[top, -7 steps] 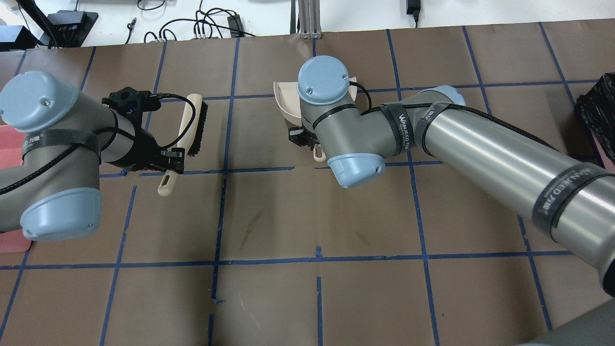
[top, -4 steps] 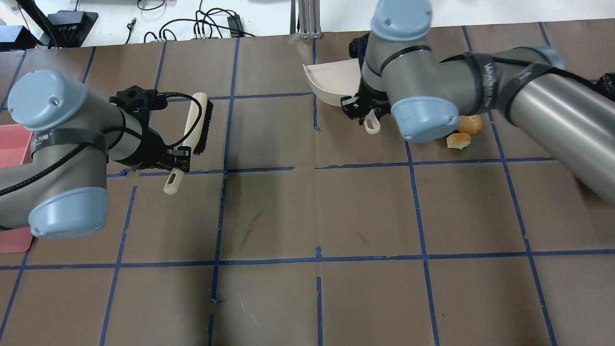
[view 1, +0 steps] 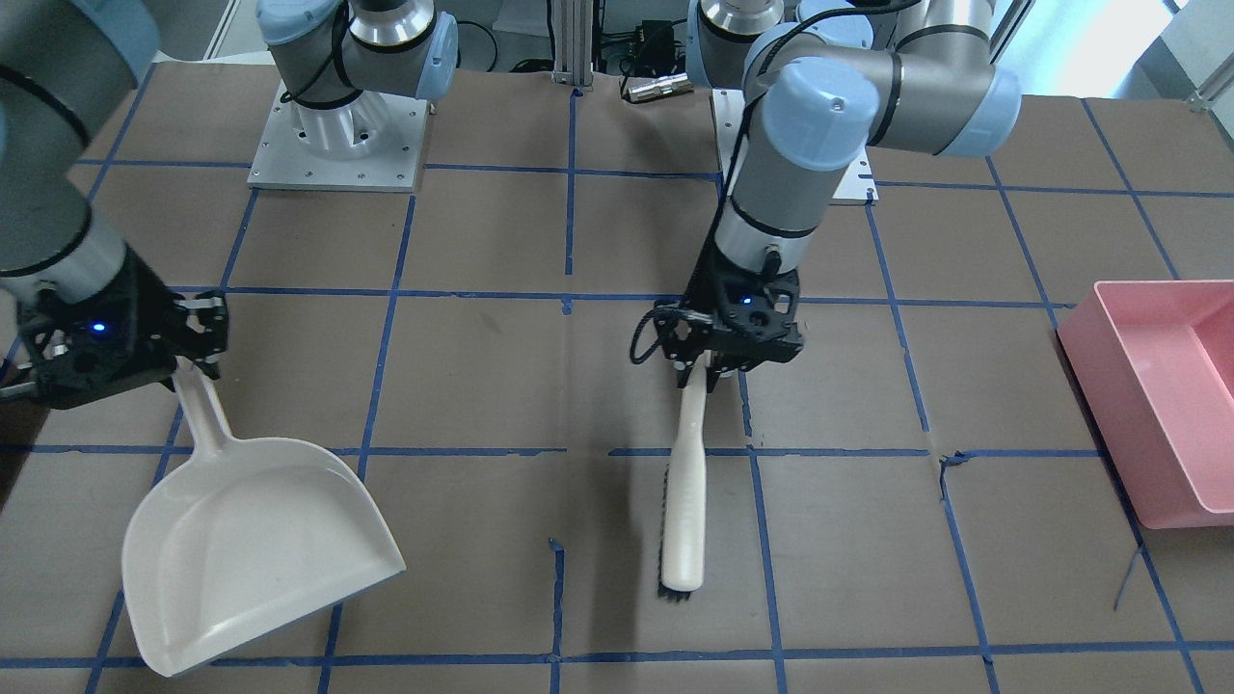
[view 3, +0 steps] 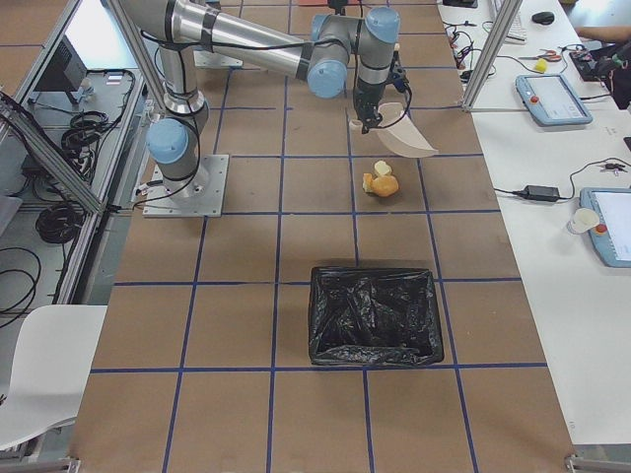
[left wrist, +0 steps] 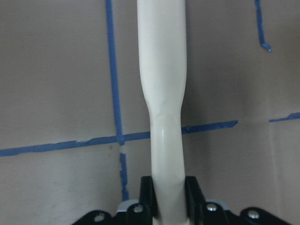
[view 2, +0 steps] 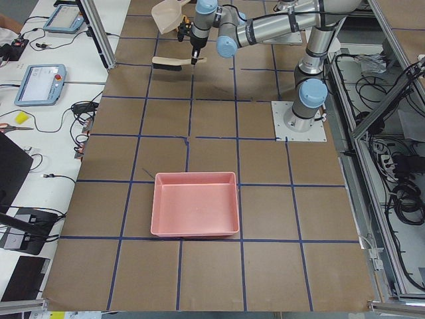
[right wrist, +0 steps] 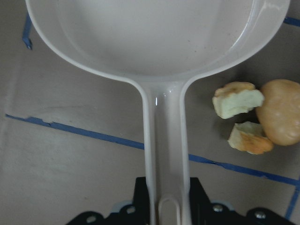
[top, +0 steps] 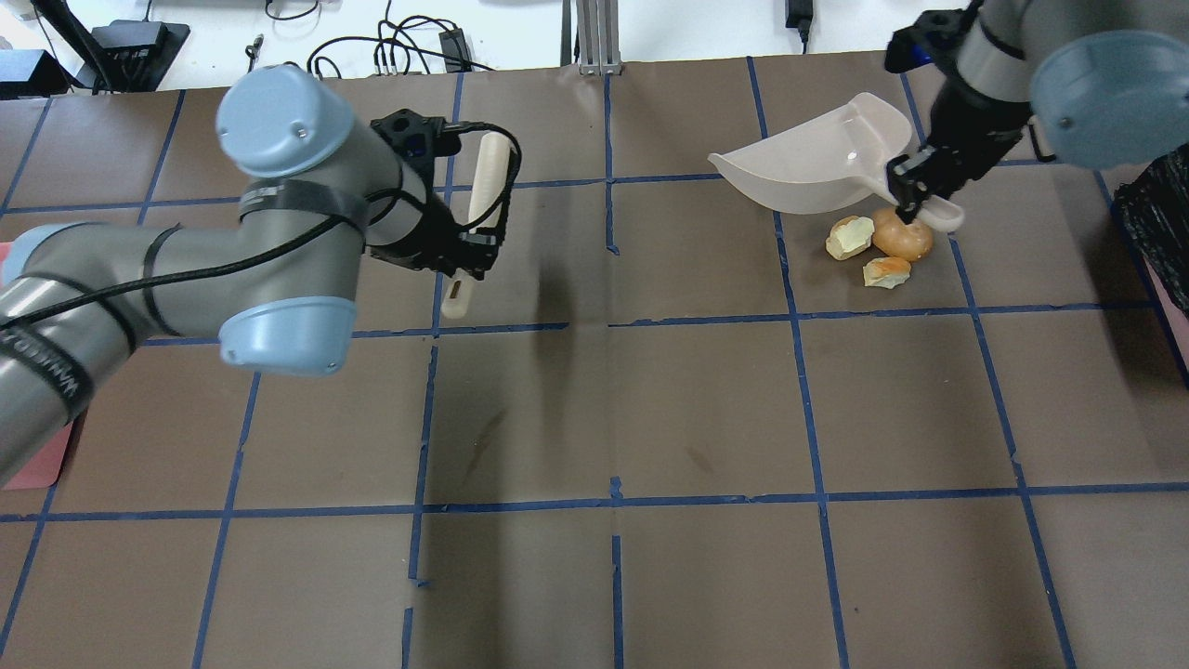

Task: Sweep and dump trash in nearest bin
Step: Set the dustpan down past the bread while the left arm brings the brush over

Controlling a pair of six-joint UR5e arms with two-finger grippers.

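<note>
Now the right gripper [top: 915,197] pinches the tilted dustpan [top: 817,167] by its handle; the trash [top: 903,237], three clustered scraps, lies on the table [top: 650,418] at the pan's five o'clock, seen overhead. The left gripper [top: 462,263] clamps the brush [top: 483,190] handle

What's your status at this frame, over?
Left gripper shut on brush handle. Right gripper shut on empty dustpan handle. Three scraps on table beside it, unswept. Black-lined bin nearest them.

Three trash scraps [top: 886,271] (one round roll [top: 903,237], two chunks [top: 845,239]), one dustpan [top: 817,172], one brush [view 1: 689,501], one pink bin [view 2: 196,206], one black bin [view 3: 375,315]
</note>
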